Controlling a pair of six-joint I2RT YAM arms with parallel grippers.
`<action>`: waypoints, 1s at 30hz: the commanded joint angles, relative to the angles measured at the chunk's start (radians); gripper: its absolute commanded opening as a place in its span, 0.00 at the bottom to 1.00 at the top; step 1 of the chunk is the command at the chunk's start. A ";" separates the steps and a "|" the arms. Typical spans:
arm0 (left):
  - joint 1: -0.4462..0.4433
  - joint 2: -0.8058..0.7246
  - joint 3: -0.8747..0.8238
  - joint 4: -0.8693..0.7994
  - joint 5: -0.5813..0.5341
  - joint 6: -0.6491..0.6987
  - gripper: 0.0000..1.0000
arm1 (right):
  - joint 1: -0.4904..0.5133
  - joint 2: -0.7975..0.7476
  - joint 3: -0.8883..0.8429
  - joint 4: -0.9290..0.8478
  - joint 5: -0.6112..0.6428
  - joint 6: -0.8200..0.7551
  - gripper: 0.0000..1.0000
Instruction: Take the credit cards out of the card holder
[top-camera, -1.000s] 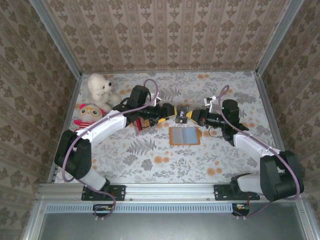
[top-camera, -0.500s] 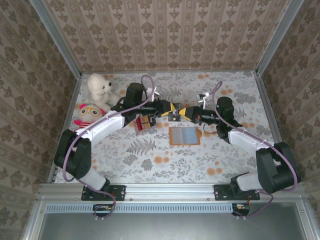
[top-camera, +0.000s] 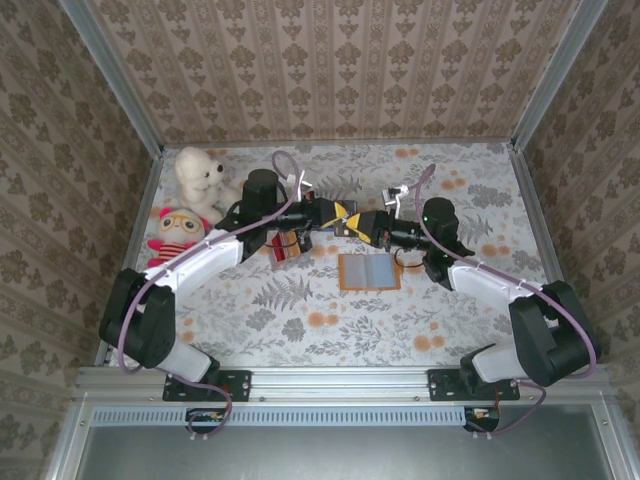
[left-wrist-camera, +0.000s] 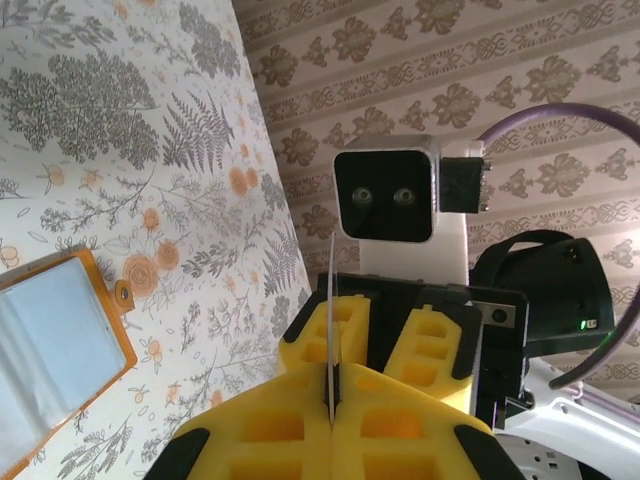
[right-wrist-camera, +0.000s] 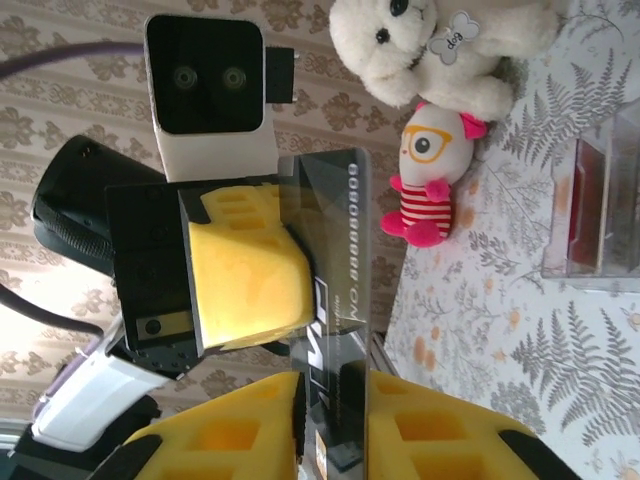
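1. counter (top-camera: 300, 310): floral cover, carrying everything listed here.
2. holder (top-camera: 370, 271): lying open and flat near the middle, grey pockets facing up. They look empty.
3. left gripper (left-wrist-camera: 331, 420): reaching in just behind the holder, jaws pressing fully together on one end of the dark card.
4. dark card (right-wrist-camera: 335, 200): hanging above the counter, roughly flat between the two grippers.
5. right gripper (right-wrist-camera: 333, 425): jaws sitting either side of the card's other end. Whether they are pinching or letting go cannot be told.
6. red card (top-camera: 283, 248): resting in a clear tray (right-wrist-camera: 600, 270) left of the holder, beside the left arm.
7. white bear (top-camera: 200, 172) and striped doll (top-camera: 175, 230): sitting at the far left, well apart from the work.

Risks, as judged:
- The left gripper is holding only a narrow strip, so the card may pivot or drop if the right one lets go.
- The card may bend or slip if both grippers pull while clamping.
- The fingers are working very close together, so they may collide.
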 joint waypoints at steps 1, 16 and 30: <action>0.016 -0.033 -0.032 0.034 -0.043 -0.019 0.00 | 0.014 -0.001 -0.017 0.105 0.040 0.059 0.14; 0.098 -0.224 -0.002 -0.779 -0.590 0.337 0.70 | 0.128 0.054 0.248 -0.685 0.303 -0.344 0.00; 0.268 -0.449 -0.145 -0.958 -0.747 0.400 0.96 | 0.312 0.395 0.711 -1.077 0.601 -0.580 0.00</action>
